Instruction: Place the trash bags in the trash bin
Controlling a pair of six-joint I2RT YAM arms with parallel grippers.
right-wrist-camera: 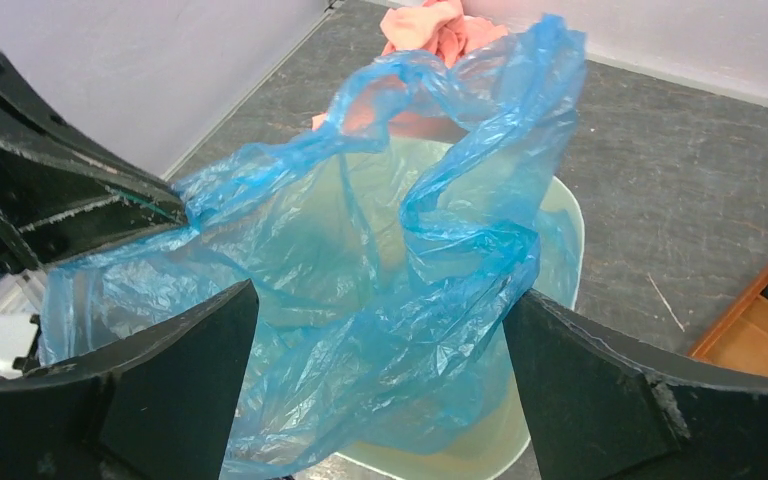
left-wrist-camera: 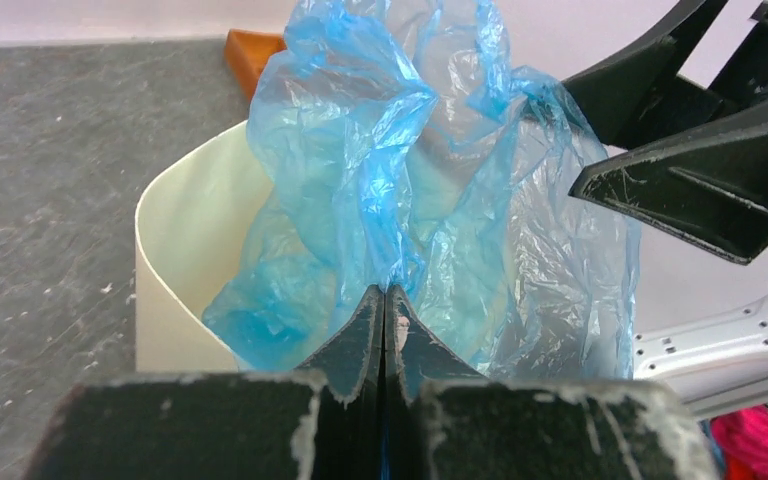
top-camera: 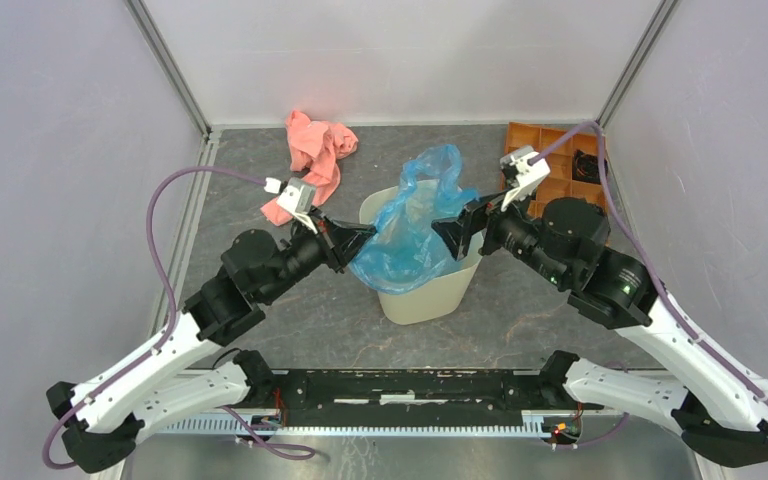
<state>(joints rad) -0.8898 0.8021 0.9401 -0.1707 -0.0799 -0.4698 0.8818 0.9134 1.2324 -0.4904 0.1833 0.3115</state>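
The blue translucent trash bag (top-camera: 415, 225) hangs crumpled over the cream-beige trash bin (top-camera: 425, 300). Its lower part is inside the bin and its top rises above the rim. My left gripper (top-camera: 368, 235) is at the bin's left rim, shut on a fold of the bag (left-wrist-camera: 380, 180), with its jaws (left-wrist-camera: 385, 290) pressed together. My right gripper (top-camera: 445, 228) is at the bin's right side and open. Its jaws (right-wrist-camera: 380, 295) stand wide on either side of the bag (right-wrist-camera: 390, 270), above the bin's rim (right-wrist-camera: 572, 215). The bin's bottom is hidden by the bag.
A pink-salmon cloth (top-camera: 317, 150) lies behind the bin at the back left. An orange compartment tray (top-camera: 560, 165) sits in the back right corner, partly behind the right arm. Grey walls close in the table on three sides.
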